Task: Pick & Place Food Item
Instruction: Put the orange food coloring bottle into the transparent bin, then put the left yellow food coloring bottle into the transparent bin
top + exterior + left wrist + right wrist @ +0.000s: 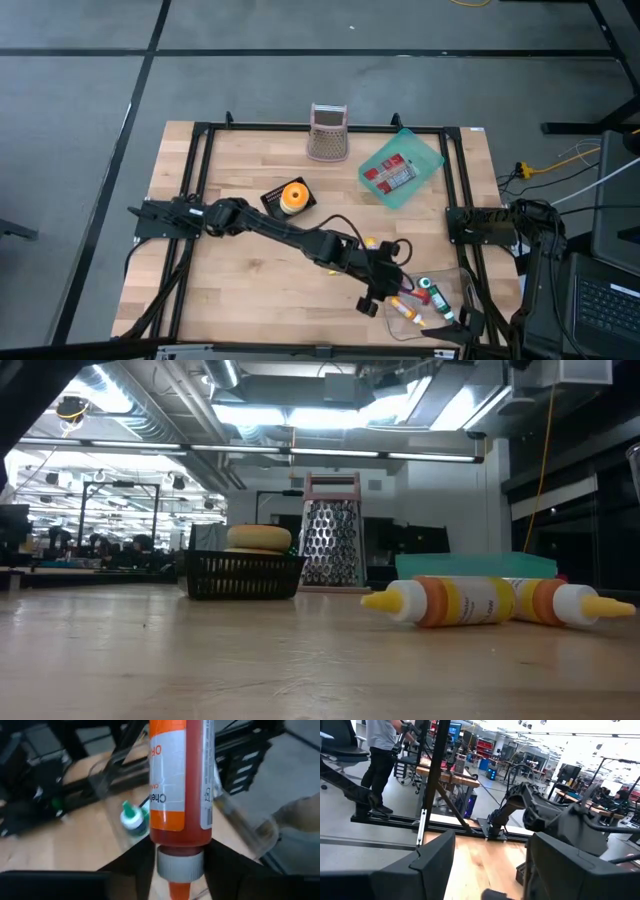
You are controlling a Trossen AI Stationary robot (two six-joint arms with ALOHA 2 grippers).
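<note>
I've got the left arm stretched low across the counter [250, 290] toward five o'clock. Its left hand [375, 297] has fingers either side of the orange sauce bottle [180, 780]; whether they pinch it, I cannot tell. The right hand [490, 870] waits parted and empty high above the counter's five o'clock edge.

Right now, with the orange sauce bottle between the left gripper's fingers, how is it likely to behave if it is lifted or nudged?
The orange sauce bottle is a smooth, labelled cylinder, so it may slip in the left gripper. Similar bottles lying on their sides on the table suggest it could roll if released there. It looks like squeezable plastic, so a firm grip probably dents it.
</note>
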